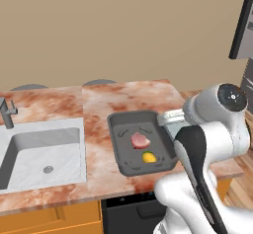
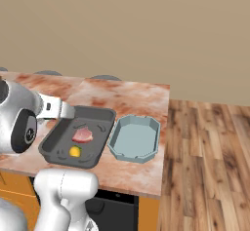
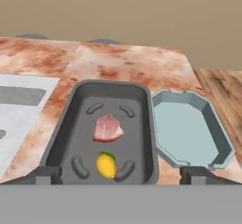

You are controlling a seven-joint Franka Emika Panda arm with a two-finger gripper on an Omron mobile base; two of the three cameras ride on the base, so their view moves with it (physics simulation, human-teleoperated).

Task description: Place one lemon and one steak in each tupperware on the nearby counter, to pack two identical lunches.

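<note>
From the left base view, the marbled counter (image 1: 99, 104) runs across the room with a pale sink (image 1: 42, 154) sunk into its left part and a grey tap (image 1: 7, 112) at the sink's back corner. The dark grey tupperware (image 1: 118, 144) sits to the right of the sink, near the counter's front edge. Inside it lies a rounded steak (image 1: 140, 140) with a lemon (image 1: 148, 157) just in front of it, the two close together. The white arm (image 1: 217, 134) rises at the right and hides whatever is past the container's right rim.

From the right base view, the same dark container (image 2: 95, 152) holds the steak (image 2: 82, 135) and the lemon (image 2: 74, 151), and the pale teal tupperware (image 2: 146, 153) sits just beside it on the right, close to the counter's end. The plank floor (image 2: 210, 166) lies beyond the counter's right edge.

In the hand view, the gripper (image 3: 121, 175) looks down on both containers. Its two dark fingertips (image 3: 45, 176) stand far apart at the bottom corners, spread wide with nothing between them. The steak (image 3: 108, 128) and lemon (image 3: 106, 165) lie in the grey container (image 3: 61, 138); the teal one (image 3: 215, 133) is to its right.
</note>
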